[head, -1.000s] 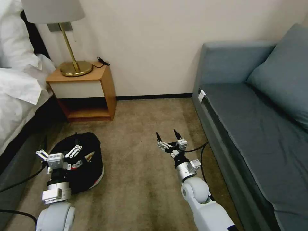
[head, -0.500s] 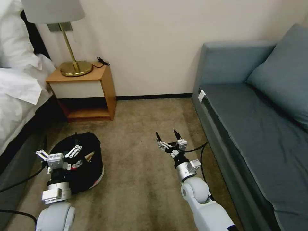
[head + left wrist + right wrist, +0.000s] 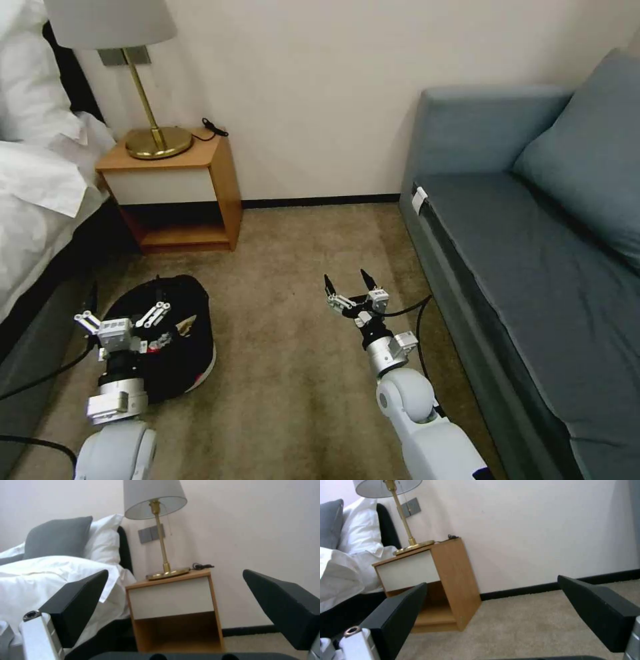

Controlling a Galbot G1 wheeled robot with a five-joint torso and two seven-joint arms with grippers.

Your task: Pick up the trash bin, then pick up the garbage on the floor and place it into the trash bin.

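The trash bin [image 3: 190, 303], round with a crinkly black bag and a white and red base rim, stands on the carpet at the left. Pieces of garbage [image 3: 181, 326] lie inside it, partly hidden by my left arm. My left gripper [image 3: 121, 312] is over the bin's left side, open, with nothing between its fingers [image 3: 80, 600]. My right gripper [image 3: 347, 279] hangs over bare carpet to the right of the bin, also open and holding nothing; its fingers [image 3: 603, 610] stand wide apart.
A wooden nightstand [image 3: 180, 190] with a brass lamp [image 3: 157, 140] stands against the wall behind the bin. A bed with white bedding [image 3: 33, 193] runs along the left. A grey-blue sofa [image 3: 533, 253] lines the right. Carpet [image 3: 293, 253] lies between them.
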